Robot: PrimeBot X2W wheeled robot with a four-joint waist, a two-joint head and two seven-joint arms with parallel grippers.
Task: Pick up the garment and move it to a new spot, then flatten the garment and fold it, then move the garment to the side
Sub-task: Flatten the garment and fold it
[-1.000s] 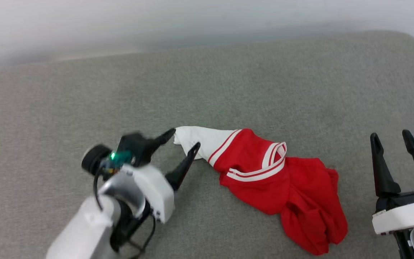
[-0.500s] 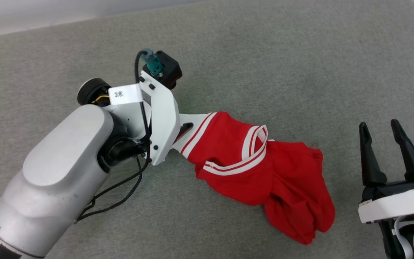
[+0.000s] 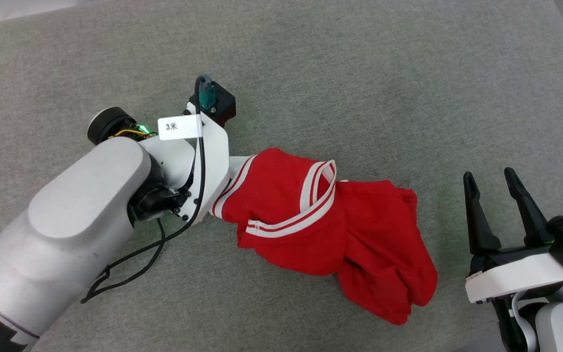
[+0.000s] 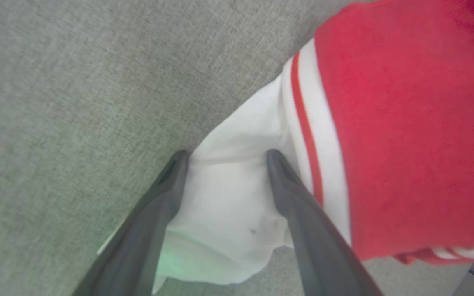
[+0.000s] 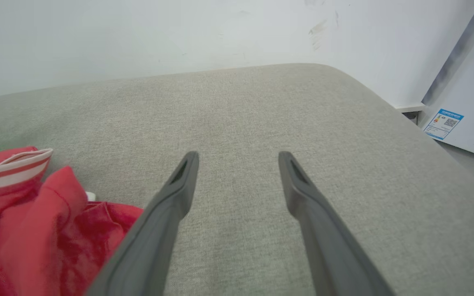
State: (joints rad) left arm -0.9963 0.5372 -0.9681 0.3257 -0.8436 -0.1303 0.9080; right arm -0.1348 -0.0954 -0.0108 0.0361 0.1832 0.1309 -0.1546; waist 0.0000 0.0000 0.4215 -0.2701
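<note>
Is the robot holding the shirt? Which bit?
Nothing yet. The left end effector is open, fingers either side of the white sleeve of the red jersey. The right end effector is open, empty.

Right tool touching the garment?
Apart. Head view shows a strip of bare grey surface between the right tool and the garment.

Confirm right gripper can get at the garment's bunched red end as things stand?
Probably yes. The right gripper is open and empty, beside the garment; just bare grey cushion lies between them, nothing in the way.
</note>
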